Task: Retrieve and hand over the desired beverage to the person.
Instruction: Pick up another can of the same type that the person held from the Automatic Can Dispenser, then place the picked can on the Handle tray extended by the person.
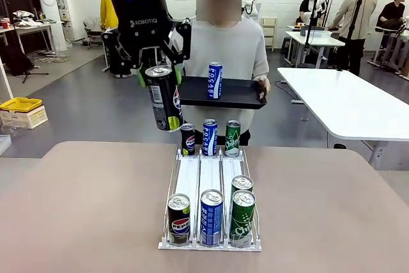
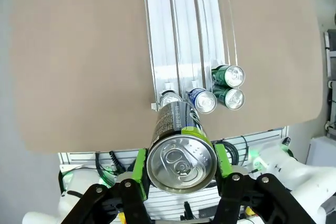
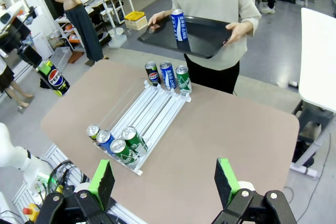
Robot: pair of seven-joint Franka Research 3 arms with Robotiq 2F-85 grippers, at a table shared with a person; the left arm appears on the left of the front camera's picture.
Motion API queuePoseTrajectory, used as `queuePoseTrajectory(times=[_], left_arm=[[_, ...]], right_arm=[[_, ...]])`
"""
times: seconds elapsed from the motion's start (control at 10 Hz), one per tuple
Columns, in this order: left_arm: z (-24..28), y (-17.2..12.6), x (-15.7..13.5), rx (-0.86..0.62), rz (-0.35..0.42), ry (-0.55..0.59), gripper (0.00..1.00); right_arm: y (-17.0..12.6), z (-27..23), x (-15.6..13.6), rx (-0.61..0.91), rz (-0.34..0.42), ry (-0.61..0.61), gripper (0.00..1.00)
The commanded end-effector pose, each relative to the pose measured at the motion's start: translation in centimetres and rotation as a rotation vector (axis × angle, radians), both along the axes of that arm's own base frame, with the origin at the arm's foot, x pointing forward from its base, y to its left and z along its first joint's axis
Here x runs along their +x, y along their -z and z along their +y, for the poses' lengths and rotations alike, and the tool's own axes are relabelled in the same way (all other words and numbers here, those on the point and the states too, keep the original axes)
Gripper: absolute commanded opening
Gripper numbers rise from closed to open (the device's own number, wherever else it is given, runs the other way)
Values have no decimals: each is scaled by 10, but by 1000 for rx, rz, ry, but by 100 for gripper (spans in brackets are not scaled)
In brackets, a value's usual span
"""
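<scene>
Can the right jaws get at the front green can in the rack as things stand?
Probably yes. The right gripper is open and empty, the green can stands at the rack's near end, and nothing lies between; the left gripper is up high.

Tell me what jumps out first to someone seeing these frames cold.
The left gripper holds a black Pepsi can in the air above the table's near side, still well short of the black tray the person holds out with one blue can on it. On the table, a white three-lane rack has cans at both ends. The right gripper hangs open, empty.
</scene>
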State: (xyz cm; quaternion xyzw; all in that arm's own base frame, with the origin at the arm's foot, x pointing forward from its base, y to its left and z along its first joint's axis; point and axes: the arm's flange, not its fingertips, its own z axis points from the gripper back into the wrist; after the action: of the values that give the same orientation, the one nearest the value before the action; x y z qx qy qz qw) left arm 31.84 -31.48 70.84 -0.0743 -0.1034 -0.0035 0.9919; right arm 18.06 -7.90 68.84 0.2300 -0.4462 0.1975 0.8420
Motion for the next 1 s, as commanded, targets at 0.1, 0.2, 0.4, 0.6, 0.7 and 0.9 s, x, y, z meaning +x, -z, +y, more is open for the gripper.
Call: queuePoseTrajectory(times=[0.1,0.2,0.4,0.6,0.7,0.9], left_arm=[[-16,-4,19,40,44,-28,38],[-16,0,16,37,34,2,38],[-8,7,18,10,44,-12,38],[-8,7,18,10,44,-12,38],[-8,7,18,10,44,-12,38],[-8,7,18,10,44,-12,38]], right_arm=[[2,2,1,5,1,-14,100],[2,2,1,5,1,-14,100],[2,2,1,5,1,-14,100],[2,2,1,5,1,-14,100],[2,2,1,5,1,-14,100],[2,2,1,5,1,-14,100]])
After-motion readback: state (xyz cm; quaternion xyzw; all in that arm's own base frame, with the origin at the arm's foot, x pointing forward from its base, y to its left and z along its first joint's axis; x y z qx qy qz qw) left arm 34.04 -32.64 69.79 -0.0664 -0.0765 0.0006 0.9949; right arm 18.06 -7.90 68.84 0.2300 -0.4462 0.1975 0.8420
